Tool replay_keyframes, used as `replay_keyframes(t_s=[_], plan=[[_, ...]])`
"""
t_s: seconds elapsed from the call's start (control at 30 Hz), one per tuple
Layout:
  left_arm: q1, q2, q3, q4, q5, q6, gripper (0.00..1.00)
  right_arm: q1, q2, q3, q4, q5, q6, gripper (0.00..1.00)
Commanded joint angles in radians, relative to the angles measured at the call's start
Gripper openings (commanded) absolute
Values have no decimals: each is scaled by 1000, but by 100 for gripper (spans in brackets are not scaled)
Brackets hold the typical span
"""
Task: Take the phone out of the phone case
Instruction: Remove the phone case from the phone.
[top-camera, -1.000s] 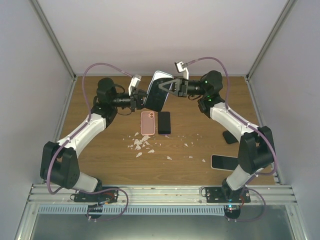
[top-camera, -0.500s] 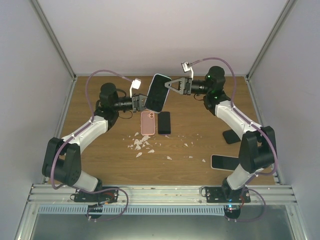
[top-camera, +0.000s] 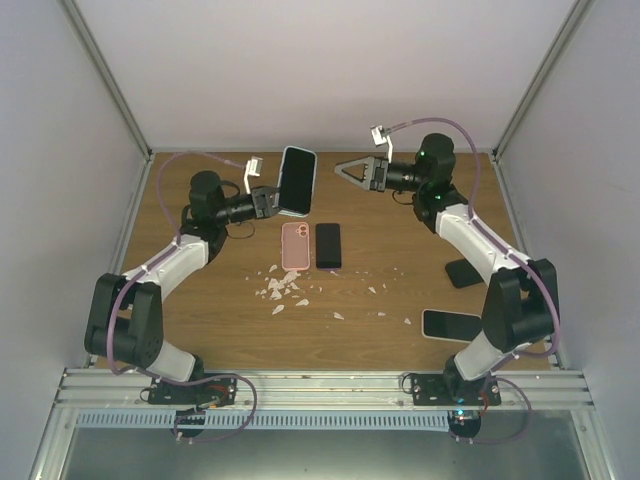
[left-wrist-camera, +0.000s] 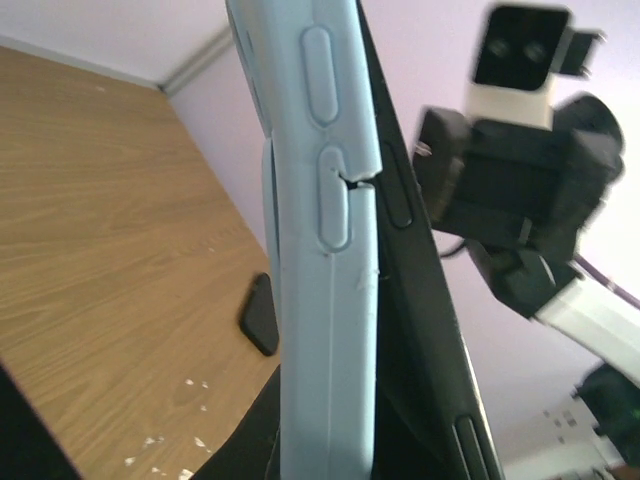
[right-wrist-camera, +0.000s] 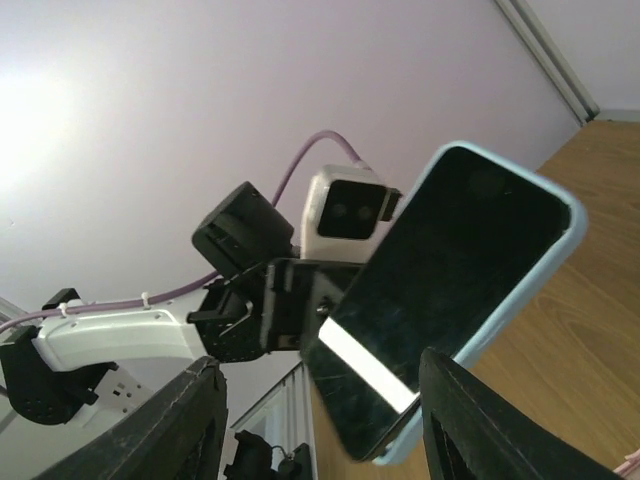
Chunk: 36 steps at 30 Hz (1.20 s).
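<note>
My left gripper (top-camera: 276, 200) is shut on the lower end of a light-blue phone case (top-camera: 298, 180) with a black phone in it, held upright above the back of the table. In the left wrist view the case's side (left-wrist-camera: 320, 300) shows a split by the buttons, and the phone's edge (left-wrist-camera: 425, 330) stands away from it. My right gripper (top-camera: 346, 170) is open and empty, a little to the right of the phone and not touching it. In the right wrist view the phone's screen (right-wrist-camera: 440, 280) faces my open right fingers (right-wrist-camera: 185, 420).
On the wooden table (top-camera: 200, 300) lie a pink phone case (top-camera: 295, 246), a black phone (top-camera: 328, 245), several white scraps (top-camera: 282, 288), a black piece (top-camera: 460, 272) and another phone (top-camera: 450, 324) at the right. Enclosure walls stand at the left, right and back.
My right gripper has let go of the phone and drawn back to the right. My left gripper has carried the cased phone left and turned it more upright.
</note>
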<state>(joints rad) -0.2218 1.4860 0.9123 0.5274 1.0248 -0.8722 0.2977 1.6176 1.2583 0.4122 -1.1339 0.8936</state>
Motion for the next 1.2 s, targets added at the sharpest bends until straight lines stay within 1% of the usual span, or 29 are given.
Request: replay_keyframes(t_s=[0.0,0.23,0.33,0.5,0.7,1.17], plan=[[41,-26,-24,94,-85,-42,0,6,-32,-23,29,10,20,55],[89,-25,-78,166,-102,-126,0,79,5,-23,19,9,37,56],[92,-24,-79,174,-100,-133,0,119,20,-22,22,7,50,59],[99,-26,-101,271,-87,-186,0,153,34,-20,-45,55,79,60],[103,-19,-118,373,-75,-247,0,181,37,-51,-10,50,132,60],[101,-35,-127,479,-58,-260,0,228,72,-59,18,56,202,58]])
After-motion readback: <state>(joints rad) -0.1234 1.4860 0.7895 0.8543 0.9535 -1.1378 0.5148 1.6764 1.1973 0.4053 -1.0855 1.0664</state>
